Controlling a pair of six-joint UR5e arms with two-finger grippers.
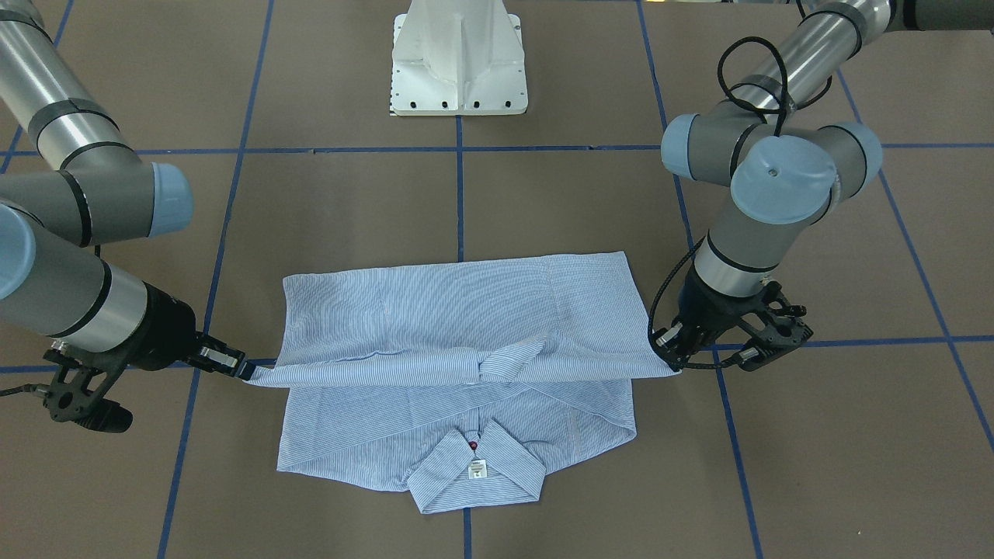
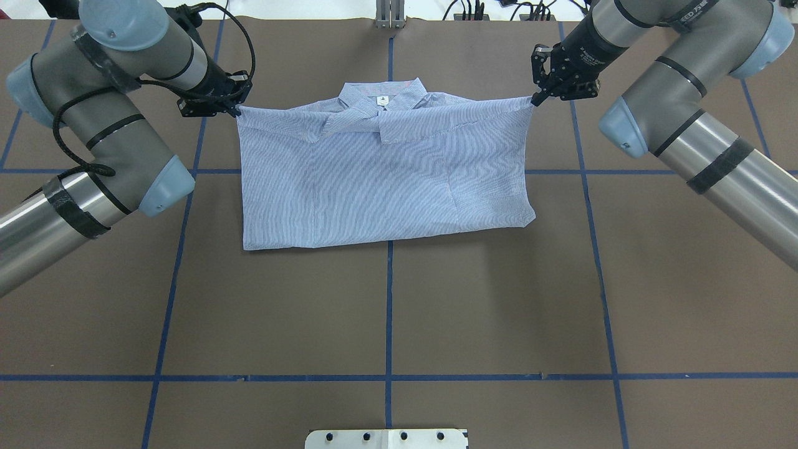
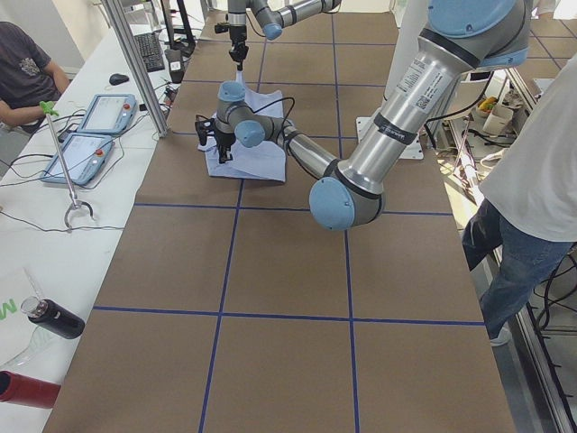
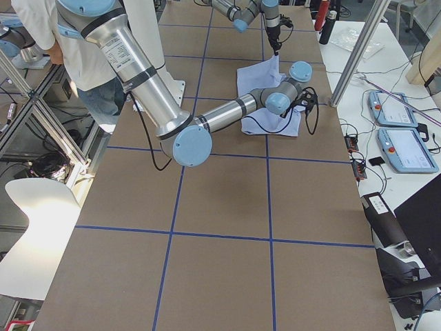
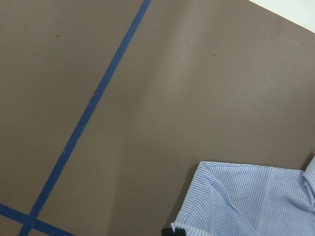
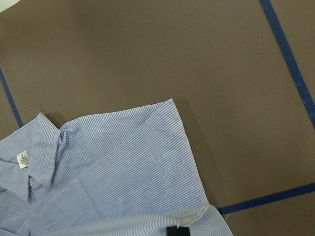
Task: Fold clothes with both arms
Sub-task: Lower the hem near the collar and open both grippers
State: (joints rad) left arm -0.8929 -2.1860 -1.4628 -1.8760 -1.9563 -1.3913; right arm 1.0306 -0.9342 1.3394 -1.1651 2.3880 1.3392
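Across the lower middle of the front-facing view the shirt (image 1: 458, 310) lies on the brown table (image 1: 559, 202), collar (image 1: 475, 470) toward the bottom edge. Its doubled-over edge is drawn taut between the left gripper (image 1: 674, 363), closed on the corner at centre right and hanging steeply from a bent wrist, and the right gripper (image 1: 239, 366), closed on the corner at centre left and also pointing steeply down, probably so the fold lands flat and square. From overhead the shirt sits upper centre, the left arm (image 2: 112, 131) and right arm (image 2: 673, 100) entering from the side edges with wrists turned inward, while the left wrist view shows only a shirt corner at its bottom right and the right wrist view a large part of the shirt, collar included.
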